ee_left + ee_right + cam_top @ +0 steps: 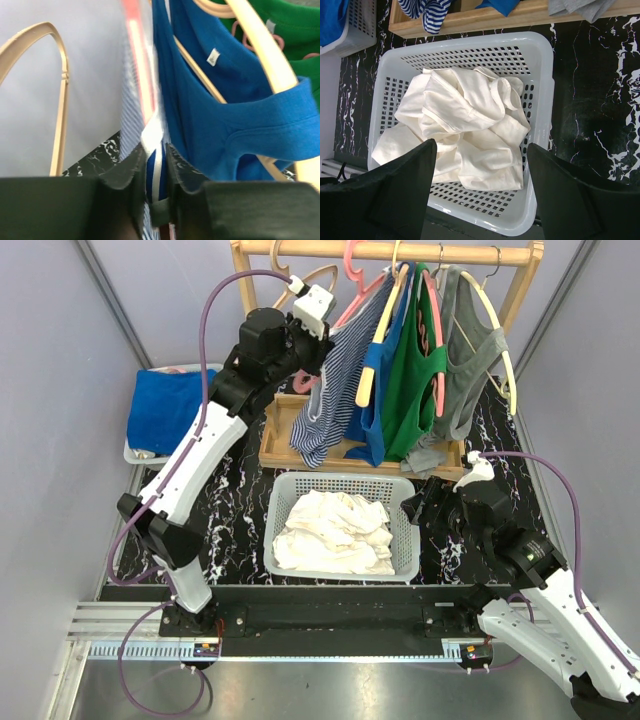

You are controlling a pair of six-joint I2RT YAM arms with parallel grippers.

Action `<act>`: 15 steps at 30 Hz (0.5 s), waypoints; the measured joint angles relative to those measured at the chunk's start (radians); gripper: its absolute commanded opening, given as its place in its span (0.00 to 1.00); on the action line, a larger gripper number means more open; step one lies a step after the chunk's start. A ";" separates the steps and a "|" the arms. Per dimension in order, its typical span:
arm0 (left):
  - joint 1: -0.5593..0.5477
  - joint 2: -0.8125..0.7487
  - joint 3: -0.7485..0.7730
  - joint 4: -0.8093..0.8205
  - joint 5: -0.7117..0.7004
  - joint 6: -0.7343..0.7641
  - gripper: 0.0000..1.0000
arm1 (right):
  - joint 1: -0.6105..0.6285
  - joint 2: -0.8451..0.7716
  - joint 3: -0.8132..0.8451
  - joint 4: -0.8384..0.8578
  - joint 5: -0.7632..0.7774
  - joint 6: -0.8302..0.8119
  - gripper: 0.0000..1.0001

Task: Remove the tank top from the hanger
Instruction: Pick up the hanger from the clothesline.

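My left pincer (156, 165) is nipped on the striped top (325, 410); I'd lift its strap up clear of the pink hanger (137, 50), while my right pincer (480, 185) gapes, holding nothing.

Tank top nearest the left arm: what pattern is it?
Navy and white stripes; the tank top shows best in the top external view.

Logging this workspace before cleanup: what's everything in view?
rack: one, wooden, table's far side
striped tank top: one, blue-white, hung leftmost
blue tank top: one, hung next
green tank top: one, hung third
grey tank top: one, hung rightmost
bare hanger: one, pale, left of the striped top
large basket: one, white, centre, holding white cloth
small basket: one, white, left, holding blue cloth
table: one, black marbled
left gripper: one, black, closed on striped tank top
right gripper: one, black, open above large basket
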 measured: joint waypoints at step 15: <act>0.002 0.024 0.053 -0.003 -0.105 0.079 0.00 | 0.000 -0.006 -0.001 0.000 0.000 0.005 0.82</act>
